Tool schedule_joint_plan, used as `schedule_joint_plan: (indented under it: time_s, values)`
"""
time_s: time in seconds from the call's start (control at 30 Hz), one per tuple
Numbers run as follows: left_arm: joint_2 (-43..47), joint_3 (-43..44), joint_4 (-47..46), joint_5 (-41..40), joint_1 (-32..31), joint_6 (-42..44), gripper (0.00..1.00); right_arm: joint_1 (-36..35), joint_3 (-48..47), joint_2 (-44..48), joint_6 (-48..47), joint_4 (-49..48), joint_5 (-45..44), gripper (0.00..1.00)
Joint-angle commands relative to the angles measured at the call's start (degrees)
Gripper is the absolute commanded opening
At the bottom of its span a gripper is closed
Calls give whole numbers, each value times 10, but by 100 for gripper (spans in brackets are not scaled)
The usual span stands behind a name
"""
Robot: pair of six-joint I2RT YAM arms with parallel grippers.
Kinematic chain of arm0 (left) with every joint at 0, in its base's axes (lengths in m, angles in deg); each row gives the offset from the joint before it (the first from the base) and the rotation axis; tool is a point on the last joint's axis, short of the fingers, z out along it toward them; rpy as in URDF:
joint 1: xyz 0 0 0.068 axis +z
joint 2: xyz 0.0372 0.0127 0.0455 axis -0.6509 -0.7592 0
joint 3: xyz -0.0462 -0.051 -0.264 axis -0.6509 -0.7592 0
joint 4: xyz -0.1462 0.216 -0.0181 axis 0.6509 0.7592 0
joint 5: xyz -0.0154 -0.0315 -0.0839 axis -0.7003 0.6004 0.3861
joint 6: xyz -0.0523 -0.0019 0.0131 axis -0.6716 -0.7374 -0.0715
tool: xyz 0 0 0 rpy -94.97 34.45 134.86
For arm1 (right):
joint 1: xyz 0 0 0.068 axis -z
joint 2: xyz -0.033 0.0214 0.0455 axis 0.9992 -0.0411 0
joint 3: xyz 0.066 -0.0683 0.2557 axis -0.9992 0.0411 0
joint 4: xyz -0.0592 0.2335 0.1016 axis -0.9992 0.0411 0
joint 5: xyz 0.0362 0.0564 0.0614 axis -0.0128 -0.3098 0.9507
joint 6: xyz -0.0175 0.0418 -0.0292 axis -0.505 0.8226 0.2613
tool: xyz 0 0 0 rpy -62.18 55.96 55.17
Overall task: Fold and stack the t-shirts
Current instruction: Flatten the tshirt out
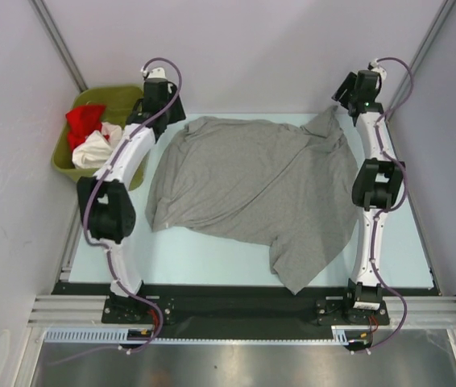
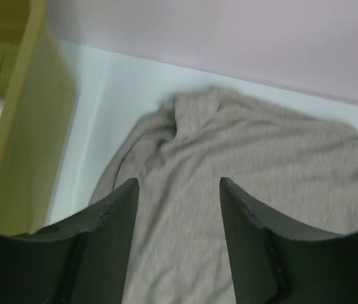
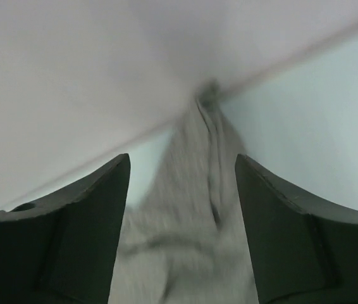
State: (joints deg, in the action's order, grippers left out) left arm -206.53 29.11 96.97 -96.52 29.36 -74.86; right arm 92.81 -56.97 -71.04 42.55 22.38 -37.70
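Top view shows my fingers. Wrist cams: left hand [image 2: 179, 190] spread above grey t-shirt [image 1: 252, 181], far edge; right hand [image 3: 182, 164] spread too, pic blurry. Shirt rumpled on bench [image 1: 212, 258]. Red t-shirt [image 1: 83, 121] in bin [image 1: 60, 161]: top view only.

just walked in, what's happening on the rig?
Both arms are stretched to the far edge of the table, over a grey t-shirt that lies spread but rumpled, not folded. The left gripper and right gripper hang open near its far corners, gripping nothing. A red shirt and a white shirt sit in the green bin on the left.
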Motion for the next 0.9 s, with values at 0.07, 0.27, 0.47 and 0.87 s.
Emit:
schedule_joint_plan:
  time_s: [0.07,0.27,0.47,0.87]
  values:
    - [231,-228,88,3,-19,-14,57,-10,99,189,84,283,14,75]
    - [376,-444,108,21,-8,-35,51,-103,442,415,60,282,69,77]
    - [320,-454,158,27,31,-40,50,-186,754,587,73,280,136,75]
    - [186,-415,170,103,72,-26,59,-30,996,784,178,319,89,77]
